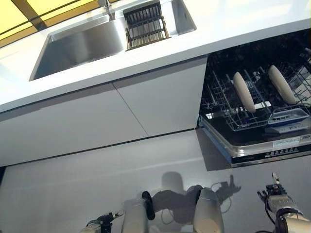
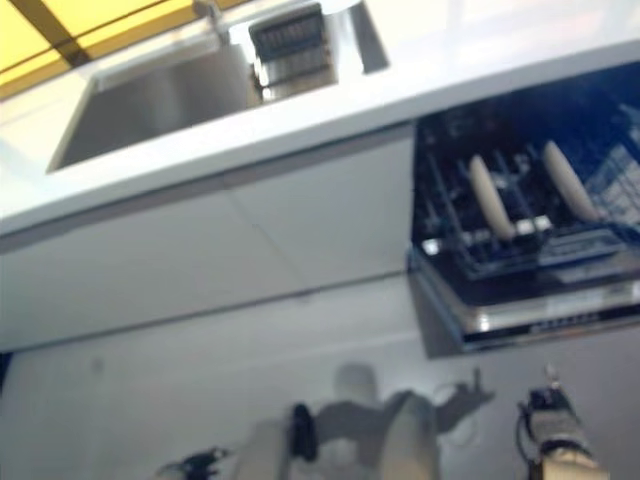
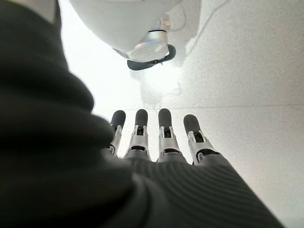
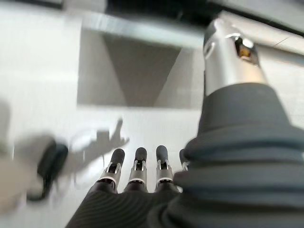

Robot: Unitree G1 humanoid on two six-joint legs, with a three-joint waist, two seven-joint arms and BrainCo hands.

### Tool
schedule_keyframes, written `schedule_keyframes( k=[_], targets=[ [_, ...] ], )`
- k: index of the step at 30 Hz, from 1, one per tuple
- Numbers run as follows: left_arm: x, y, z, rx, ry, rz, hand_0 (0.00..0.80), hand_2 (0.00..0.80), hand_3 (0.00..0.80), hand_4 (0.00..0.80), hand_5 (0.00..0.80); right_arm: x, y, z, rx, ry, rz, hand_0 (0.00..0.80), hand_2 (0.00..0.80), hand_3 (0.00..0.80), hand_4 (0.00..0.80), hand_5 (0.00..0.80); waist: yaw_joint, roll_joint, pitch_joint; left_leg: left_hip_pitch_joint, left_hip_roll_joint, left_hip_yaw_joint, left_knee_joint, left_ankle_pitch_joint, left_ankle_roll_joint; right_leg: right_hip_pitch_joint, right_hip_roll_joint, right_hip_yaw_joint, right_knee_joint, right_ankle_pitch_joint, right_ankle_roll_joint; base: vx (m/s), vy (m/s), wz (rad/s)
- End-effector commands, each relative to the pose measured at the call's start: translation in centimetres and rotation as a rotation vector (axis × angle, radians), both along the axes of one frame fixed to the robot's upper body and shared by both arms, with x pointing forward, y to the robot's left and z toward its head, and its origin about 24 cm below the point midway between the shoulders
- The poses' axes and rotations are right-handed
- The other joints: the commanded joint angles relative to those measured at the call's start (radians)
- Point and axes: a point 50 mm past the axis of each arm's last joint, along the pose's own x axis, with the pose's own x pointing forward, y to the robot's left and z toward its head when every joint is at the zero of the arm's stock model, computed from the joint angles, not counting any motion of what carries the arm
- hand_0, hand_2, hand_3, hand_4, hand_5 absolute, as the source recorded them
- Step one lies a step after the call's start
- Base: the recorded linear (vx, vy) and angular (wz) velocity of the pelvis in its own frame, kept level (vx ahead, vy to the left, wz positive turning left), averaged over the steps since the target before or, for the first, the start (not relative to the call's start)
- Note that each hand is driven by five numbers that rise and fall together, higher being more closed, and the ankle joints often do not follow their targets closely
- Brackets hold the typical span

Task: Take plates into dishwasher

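1. Counter (image 1: 252,24) with sink (image 1: 77,46); a ribbed drainer (image 1: 146,24) sits in it, no plate visible there.
2. Dishwasher (image 1: 262,145) open at right, rack (image 1: 228,111) out.
3. Two plates (image 1: 244,91) stand on edge in the rack, up and ahead of the right hand (image 1: 276,191), the nearer one.
4. Both hands low, empty: right fingers (image 4: 137,166) straight, side by side; left hand (image 3: 161,142) same.

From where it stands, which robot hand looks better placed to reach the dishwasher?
Probably the right. The right robot hand hangs low just below the open dishwasher, where two plates stand racked. The left robot hand is far across, under the sink. Both are empty, fingers straight.
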Motion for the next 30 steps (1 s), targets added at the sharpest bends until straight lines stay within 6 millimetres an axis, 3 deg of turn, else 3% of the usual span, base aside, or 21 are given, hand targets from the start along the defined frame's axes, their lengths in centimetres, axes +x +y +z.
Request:
schedule_keyframes(
  k=[1,5,10,14,18,23,30],
  targets=[
    [-0.8,-0.1,-0.2,-0.013,-0.002,0.019,0.000,0.000,0.000,0.000,0.000,4.2,-1.0,4.8,0.024,-0.359,-0.116,0.000,0.000,0.000,0.000,0.000,0.017,-0.017,0.013,-0.085,-0.075,0.004,0.243,-0.120,0.113,0.026,0.040,-0.053,-0.020,0.017,-0.114,-0.026,0.078,-0.06],
    [-1.4,-0.7,-0.4,-0.025,0.014,0.026,0.000,0.000,0.000,0.000,0.000,8.0,-0.8,9.7,-0.024,-0.548,-0.058,0.000,0.000,0.000,0.000,0.000,0.024,0.000,0.017,-0.108,-0.085,-0.001,0.276,-0.121,0.113,-0.010,0.025,-0.037,0.023,0.008,-0.114,-0.015,0.095,-0.01],
    [-1.7,-1.0,-0.5,-0.036,0.016,0.020,0.000,0.000,0.000,0.000,0.000,12.2,0.9,16.3,-0.155,-0.724,0.101,0.000,0.000,0.000,0.000,0.000,0.041,0.009,0.018,-0.106,-0.091,-0.004,0.286,-0.120,0.114,-0.022,0.017,-0.026,0.047,0.002,-0.114,0.001,0.062,-0.04],
    [-1.1,-1.1,-0.4,-0.035,0.013,-0.002,0.000,0.000,0.000,0.000,0.000,15.1,3.5,22.0,-0.295,-0.869,0.285,0.000,0.000,0.000,0.000,0.000,0.061,0.006,0.020,-0.110,-0.091,-0.009,0.300,-0.117,0.116,-0.027,0.012,-0.030,0.063,-0.001,-0.118,-0.006,-0.002,-0.03],
    [-0.8,-0.8,-0.2,-0.028,0.013,-0.026,0.000,0.000,0.000,0.000,0.000,16.8,6.4,26.4,-0.401,-1.001,0.453,0.000,0.000,0.000,0.000,0.000,0.081,-0.005,0.021,-0.112,-0.090,-0.021,0.313,-0.105,0.116,-0.024,0.014,-0.038,0.071,-0.001,-0.122,-0.021,-0.026,-0.28],
    [-0.4,-0.2,0.0,-0.006,0.008,-0.052,0.000,0.000,0.000,0.000,0.000,17.7,8.6,29.6,-0.480,-1.086,0.559,0.000,0.000,0.000,0.000,0.000,0.107,-0.024,0.020,-0.102,-0.087,-0.035,0.322,-0.096,0.117,0.000,0.016,-0.051,0.066,0.004,-0.121,-0.005,-0.047,0.02],
    [-0.9,0.8,0.1,0.032,0.034,-0.076,0.000,0.000,0.000,0.000,0.000,17.6,8.5,31.0,-0.514,-1.126,0.584,0.000,0.000,0.000,0.000,0.000,0.129,-0.049,0.009,-0.076,-0.081,-0.051,0.339,-0.110,0.122,0.047,0.015,-0.066,0.063,0.009,-0.118,0.042,-0.030,0.11]
  ],
)
